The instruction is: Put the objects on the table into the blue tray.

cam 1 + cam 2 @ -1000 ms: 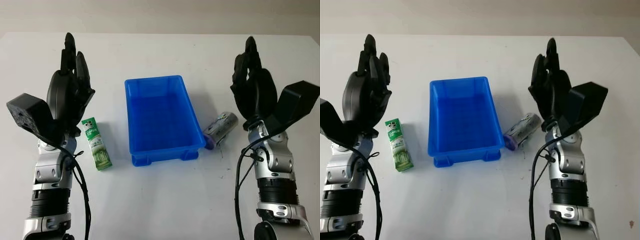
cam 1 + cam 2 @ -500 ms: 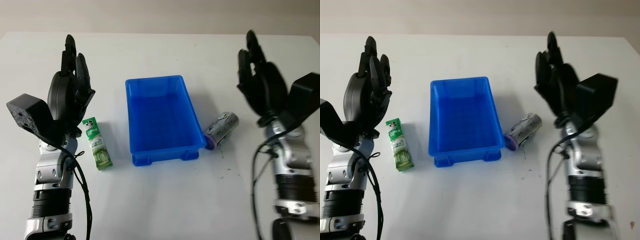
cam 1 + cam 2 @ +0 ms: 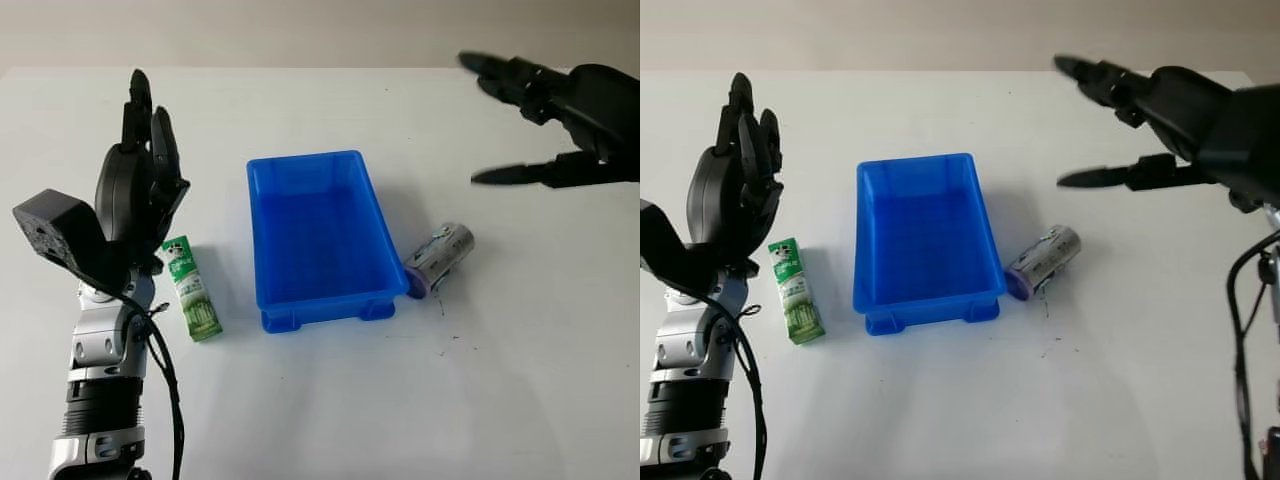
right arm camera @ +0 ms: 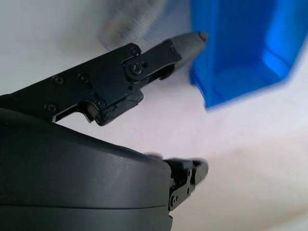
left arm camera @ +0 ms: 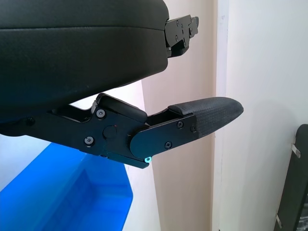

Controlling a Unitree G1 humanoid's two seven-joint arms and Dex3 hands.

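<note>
The blue tray (image 3: pixel 305 160) sits in the middle of the white table with nothing in it. A green carton (image 3: pixel 192 287) lies flat to its left. A silver can with a purple end (image 3: pixel 440 258) lies on its side against the tray's right front corner. My left hand (image 3: pixel 145 130) is held level, fingers pointing forward, just left of the carton, open and holding nothing. My right hand (image 3: pixel 500 118) hangs high over the table's right side, beyond the can, open, with its fingers pointing toward the tray. The right wrist view shows the tray (image 4: pixel 240 43) and the can (image 4: pixel 130 19) past a finger (image 4: pixel 163 50).
The white table (image 3: pixel 330 400) stretches bare in front of the tray and behind it. A corner of the tray (image 5: pixel 72 197) appears under the left hand's finger (image 5: pixel 202 113) in the left wrist view.
My right hand has swung from pointing forward beside the can to up and away at the right, fingers now pointing left above the table. The left hand, tray, carton and can have not moved.
</note>
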